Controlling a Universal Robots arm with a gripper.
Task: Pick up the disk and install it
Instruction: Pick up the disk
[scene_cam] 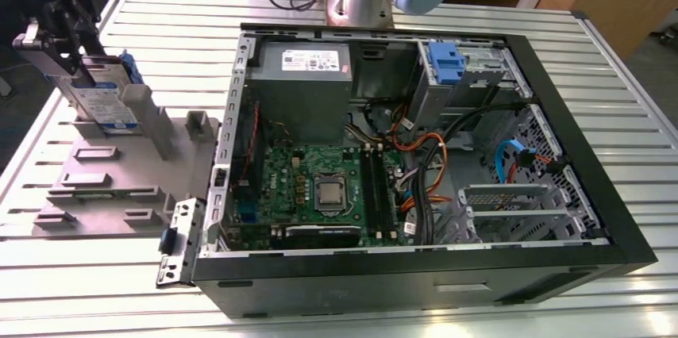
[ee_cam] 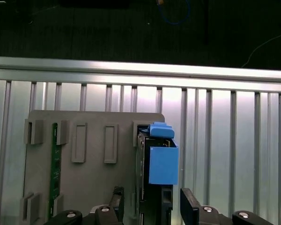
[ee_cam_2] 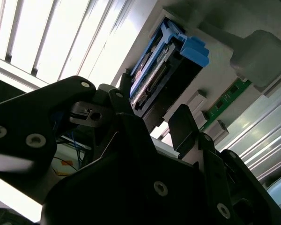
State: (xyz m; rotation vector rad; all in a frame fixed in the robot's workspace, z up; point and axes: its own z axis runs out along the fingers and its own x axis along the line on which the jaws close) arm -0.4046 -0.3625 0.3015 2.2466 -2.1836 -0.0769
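In the exterior view we see the disk [scene_cam: 101, 100] standing on edge in a slot of a grey holder [scene_cam: 117, 183], at the exterior view's left on the slatted metal worktop [scene_cam: 85, 290]. The fingers [scene_cam: 79, 36] hang on either side of the disk's upper end. To the exterior view's right of the holder lies an open computer case [scene_cam: 424, 278], with a grey power supply [scene_cam: 302, 76] and a metal drive cage [scene_cam: 466, 68] inside it, well apart from the disk.

In the second wrist view we look along the dark fingers [ee_cam_2: 182, 124] at the disk [ee_cam_2: 152, 79]. Its blue side rail [ee_cam_2: 194, 49] stands out against the holder [ee_cam_2: 215, 70]. The fingers are apart, one on each side of the disk's near end. A green circuit strip [ee_cam_2: 227, 96] sits in a slot nearby.

In the first wrist view the disk [ee_cam: 152, 197] stands in the holder [ee_cam: 93, 187], with its blue rail [ee_cam: 163, 164] on one side. The fingers [ee_cam: 189, 211] flank it, spread apart, and we see a gap between each one and the disk. The green strip [ee_cam: 55, 164] stands in a slot well apart from the disk, and the worktop [ee_cam: 225, 140] shows beside and beyond the holder.
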